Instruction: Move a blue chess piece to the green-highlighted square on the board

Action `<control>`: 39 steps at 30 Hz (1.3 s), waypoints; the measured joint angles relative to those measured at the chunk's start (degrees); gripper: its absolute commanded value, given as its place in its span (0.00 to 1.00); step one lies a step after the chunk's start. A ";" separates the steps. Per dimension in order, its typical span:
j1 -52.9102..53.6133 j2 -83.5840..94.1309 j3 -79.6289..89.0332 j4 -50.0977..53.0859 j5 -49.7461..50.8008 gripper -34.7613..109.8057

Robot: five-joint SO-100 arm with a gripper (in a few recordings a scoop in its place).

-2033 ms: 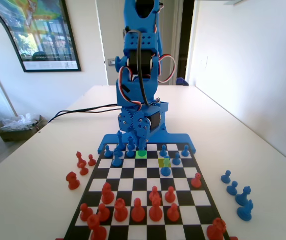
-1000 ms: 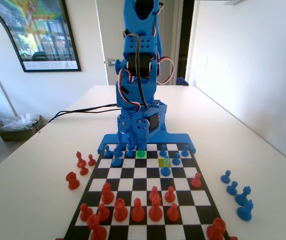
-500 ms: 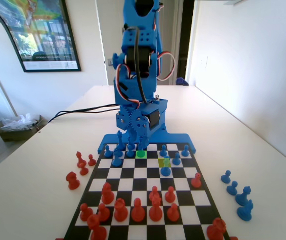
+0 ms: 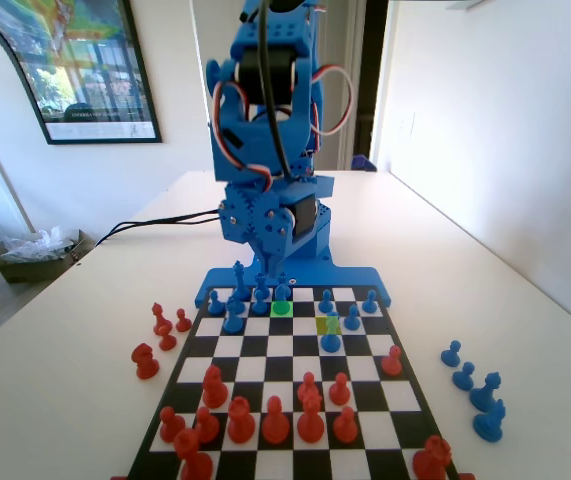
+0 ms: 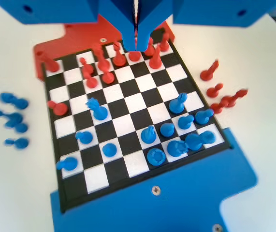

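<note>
Jaws point(image 5: 137, 41) together, empty, high above the black-and-white checkered board point(image 4: 265, 375); best to rise clear, leaving the small blue plastic pawn point(image 4: 282, 294) by the bright green square point(image 4: 282, 309).

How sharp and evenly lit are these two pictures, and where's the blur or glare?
Fixed view: bright daylight washes out the right-hand wall; the board and the green-highlighted square are fairly crisp, and the nearest red pieces are slightly soft. Wrist view: soft overall, edges smeared, the loose blue pieces at left blurriest, the white table overexposed, and the gripper out of focus up close.
</note>
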 measured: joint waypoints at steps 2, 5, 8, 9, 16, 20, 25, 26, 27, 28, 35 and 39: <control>-0.88 1.93 -1.49 1.76 -2.11 0.25; -2.46 5.62 -2.81 4.04 -6.33 0.25; -3.69 8.79 -3.52 6.33 -9.40 0.25; -4.04 10.28 -3.52 7.38 -10.72 0.25; -5.71 21.01 -3.52 14.33 -19.86 0.25; -6.33 28.21 -3.52 18.19 -22.59 0.25; -6.15 37.35 -2.11 22.15 -24.79 0.25; -6.15 38.85 -1.14 22.15 -24.61 0.25; -6.15 41.22 0.35 22.15 -24.87 0.25; -6.15 42.63 1.14 22.15 -24.52 0.25; -6.15 47.81 1.85 22.06 -22.24 0.25; -6.15 50.19 1.85 22.15 -22.24 0.25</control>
